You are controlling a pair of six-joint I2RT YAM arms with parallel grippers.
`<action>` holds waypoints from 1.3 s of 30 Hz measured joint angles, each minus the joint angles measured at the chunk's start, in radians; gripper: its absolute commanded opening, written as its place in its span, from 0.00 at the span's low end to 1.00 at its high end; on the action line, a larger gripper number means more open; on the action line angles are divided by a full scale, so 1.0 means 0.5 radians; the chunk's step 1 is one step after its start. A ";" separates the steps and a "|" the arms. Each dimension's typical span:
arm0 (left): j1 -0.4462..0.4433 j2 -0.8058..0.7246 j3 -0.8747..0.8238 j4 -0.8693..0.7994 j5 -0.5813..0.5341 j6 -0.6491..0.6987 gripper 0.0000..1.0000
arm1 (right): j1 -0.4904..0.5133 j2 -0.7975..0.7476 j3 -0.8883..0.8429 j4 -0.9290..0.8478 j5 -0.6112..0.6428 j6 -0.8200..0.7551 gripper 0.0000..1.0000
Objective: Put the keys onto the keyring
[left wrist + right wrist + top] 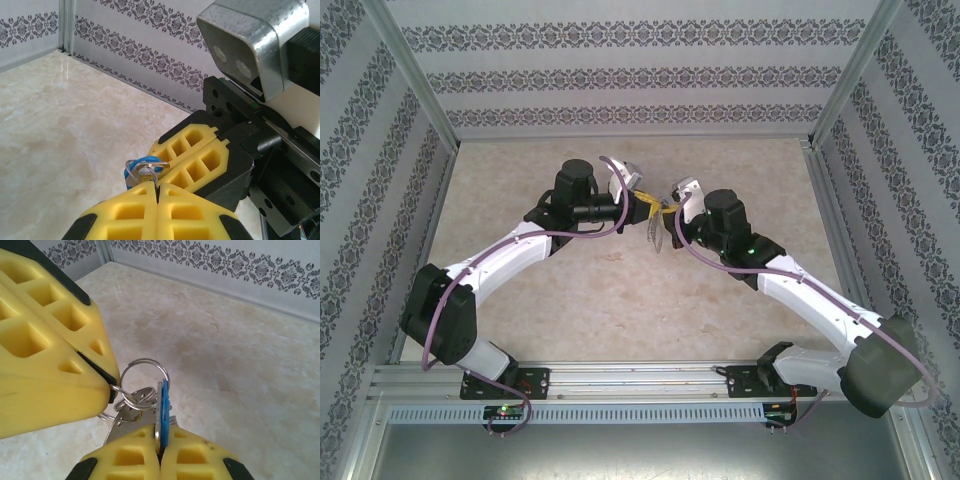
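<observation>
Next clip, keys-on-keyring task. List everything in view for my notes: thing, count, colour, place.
key: one, silver with a blue head, pinched in the right tool, above the table.
keyring: one cluster of thin grey wire loops, between the two tools; one loop pinched by the left tool.
silver plate: one, holed, just left of the key; what it is, unclear.
table: one, beige marble look, under the arms.
walls: three, pale with dark floral bands, around the table.
arms: two, white and black; left arm and right arm meet over mid-table.
left tool: one, yellow fingers, shut on the keyring.
right tool: one, yellow fingers, shut on the key.
</observation>
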 measured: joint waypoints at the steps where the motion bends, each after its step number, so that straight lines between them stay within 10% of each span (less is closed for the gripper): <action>1: 0.000 0.000 0.000 0.000 -0.003 0.000 0.00 | 0.000 -0.001 0.002 -0.005 0.008 -0.002 0.00; 39: -0.011 0.053 0.183 -0.358 0.049 0.222 0.00 | 0.064 0.031 0.373 -0.651 0.189 -0.151 0.00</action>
